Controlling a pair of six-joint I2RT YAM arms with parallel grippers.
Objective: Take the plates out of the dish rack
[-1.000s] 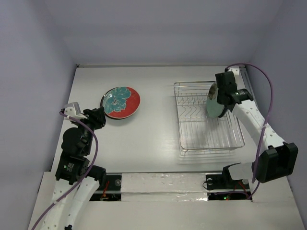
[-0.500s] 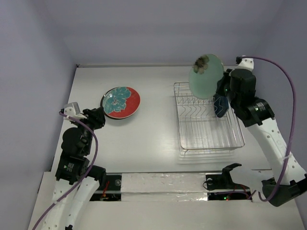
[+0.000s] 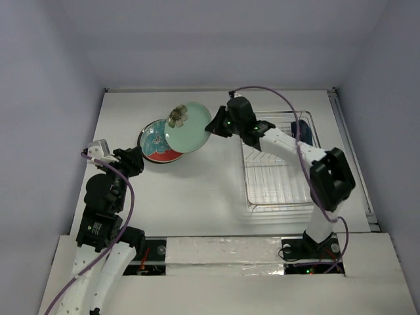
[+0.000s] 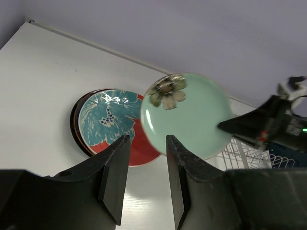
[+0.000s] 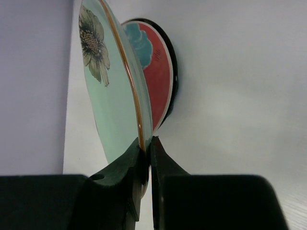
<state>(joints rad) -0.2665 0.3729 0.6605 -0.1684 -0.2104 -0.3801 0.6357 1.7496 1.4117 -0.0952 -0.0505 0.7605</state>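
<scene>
The mint green plate (image 3: 187, 125) with a dark flower near its rim was out of the dish rack (image 3: 289, 205), held tilted on edge over the right part of the red plate (image 3: 156, 147). The right hand (image 3: 209, 128) was clenched on its rim, 1 finger on each face, as the right wrist view showed: the mint green plate (image 5: 115, 96) was pinched at its lower edge by the right hand (image 5: 145, 143), with the red plate (image 5: 160, 81) just behind it. Whether the 2 plates touched could not be told.

The red plate, with a teal flower, lay flat on other dark plates on the white tabletop (image 3: 216, 184), left of the rack. In the rack's far right corner a dark blue plate (image 3: 300, 128) stood on edge.

The left hand (image 3: 136, 161) was near the red plate's left rim, released and grasping nothing. From its own camera the left hand (image 4: 147, 141) showed 2 fingers apart, with the red plate (image 4: 108, 120) and the mint green plate (image 4: 189, 117) beyond them.
</scene>
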